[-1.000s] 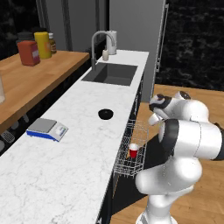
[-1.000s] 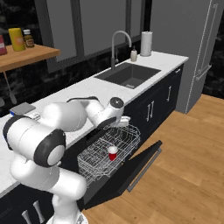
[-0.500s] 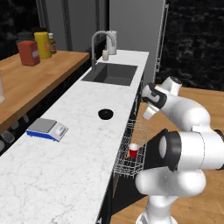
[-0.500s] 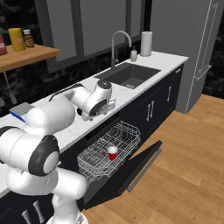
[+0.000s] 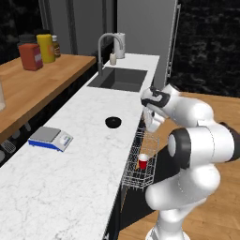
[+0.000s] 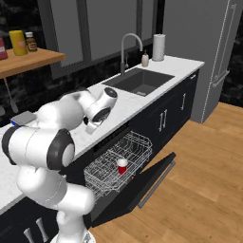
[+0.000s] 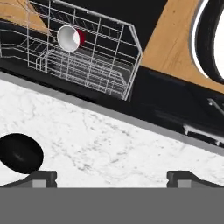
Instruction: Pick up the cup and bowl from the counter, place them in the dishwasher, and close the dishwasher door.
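One item, the cup [image 7: 70, 37], already stands in the rack beyond our empty, spread gripper [image 7: 111, 177], whose left tip nears the bowl [image 7: 19, 153] on the worktop [image 7: 131, 144].

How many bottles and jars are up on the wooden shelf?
At least 4, three at the far end of the wooden shelf: a red container, a yellow bottle beside it, and a small dark jar next along; a pale container is cut off at the left edge of the left base view. Others could be out of frame.

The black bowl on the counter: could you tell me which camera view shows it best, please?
The left base view: the bowl sits whole and unobstructed on the counter. The hand view catches it at the lower left, partly behind a claw fingertip. In the right base view I cannot make it out.
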